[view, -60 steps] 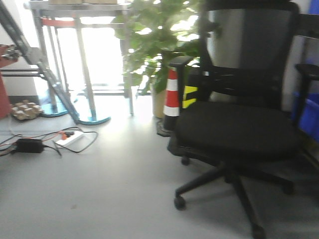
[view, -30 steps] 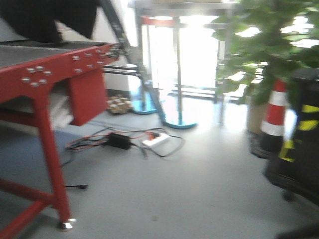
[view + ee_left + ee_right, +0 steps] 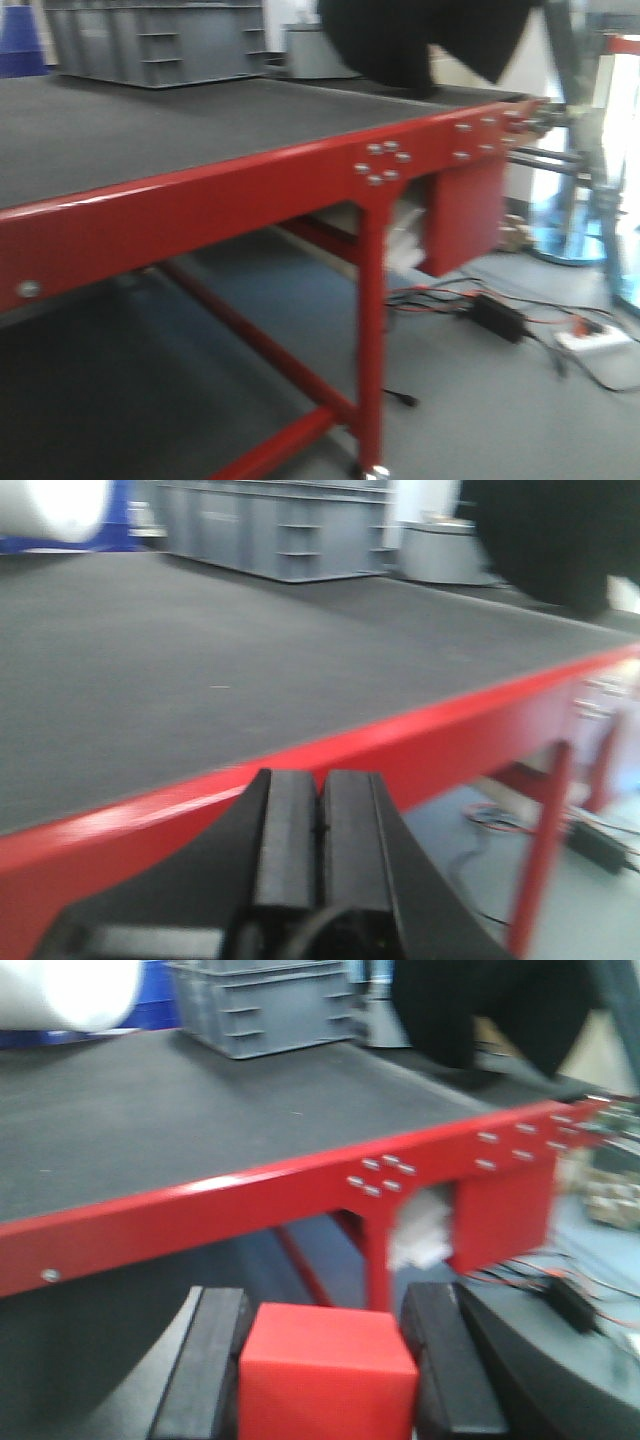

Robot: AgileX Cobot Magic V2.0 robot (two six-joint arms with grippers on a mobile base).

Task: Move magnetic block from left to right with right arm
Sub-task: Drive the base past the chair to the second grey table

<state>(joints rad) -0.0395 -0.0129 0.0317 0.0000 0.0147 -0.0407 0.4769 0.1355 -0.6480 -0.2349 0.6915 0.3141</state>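
Right gripper (image 3: 328, 1360) — fingers closed partway on the magnetic block (image 3: 328, 1370), held off the worktop (image 3: 150, 1110), in front of its red front edge; lower parts of block and fingers cut off by the frame. Left gripper (image 3: 320, 825) — pressed fully together, nothing between, facing the same edge. Along the far edge: grey crate (image 3: 160, 40). Blurred black shape (image 3: 420, 40) at the far right corner, not identifiable. On open floor past the right end: cables (image 3: 480, 310), power strip (image 3: 595, 338).

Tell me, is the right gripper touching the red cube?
Touching. The right wrist view shows the right gripper closed on the red cube, both fingers against its sides.
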